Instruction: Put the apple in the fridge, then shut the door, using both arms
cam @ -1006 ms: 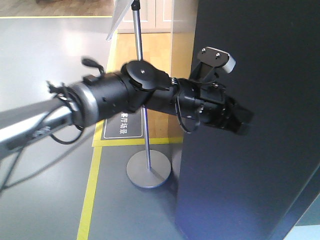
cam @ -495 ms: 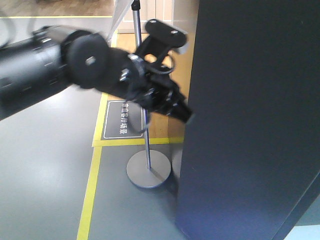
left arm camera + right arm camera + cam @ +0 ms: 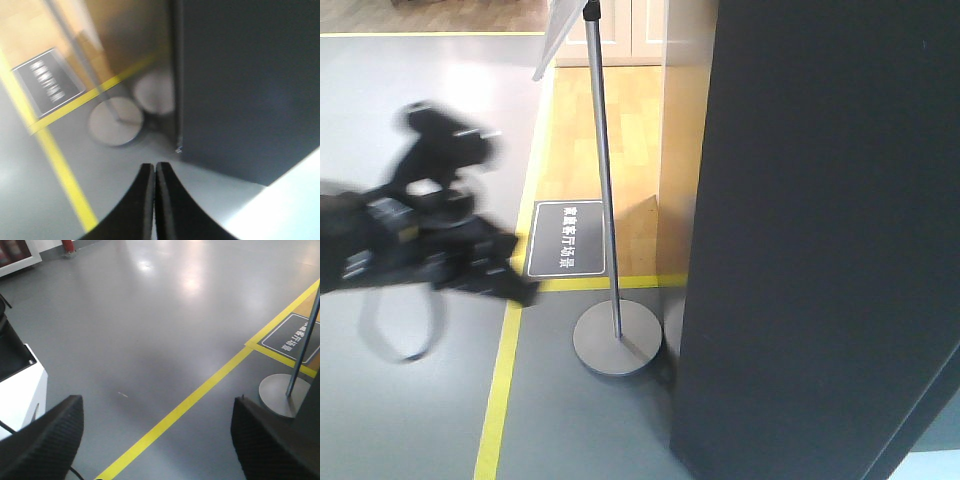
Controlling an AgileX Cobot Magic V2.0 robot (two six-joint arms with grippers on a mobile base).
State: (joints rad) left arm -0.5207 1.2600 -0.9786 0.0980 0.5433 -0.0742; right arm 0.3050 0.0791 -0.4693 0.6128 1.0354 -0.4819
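The fridge (image 3: 820, 240) shows only its dark grey outside, which fills the right of the front view; I cannot tell the door apart from the rest of that dark face. The apple is out of view. My left gripper (image 3: 520, 292) is a blurred black shape at the left, well clear of the fridge and high over the floor. In the left wrist view the left gripper (image 3: 155, 167) is shut with nothing between its fingers, and the fridge (image 3: 240, 75) stands ahead to the right. My right gripper (image 3: 157, 401) is open and empty above the grey floor.
A metal sign stand (image 3: 603, 180) with a round base (image 3: 616, 340) stands just left of the fridge, beside a dark floor plate (image 3: 567, 240). A yellow line (image 3: 500, 390) runs along the floor. A white and black body part (image 3: 20, 385) sits left of the right gripper.
The left arm was against the fridge's dark face one second ago. It has since swung away to the left, and is now blurred with motion.
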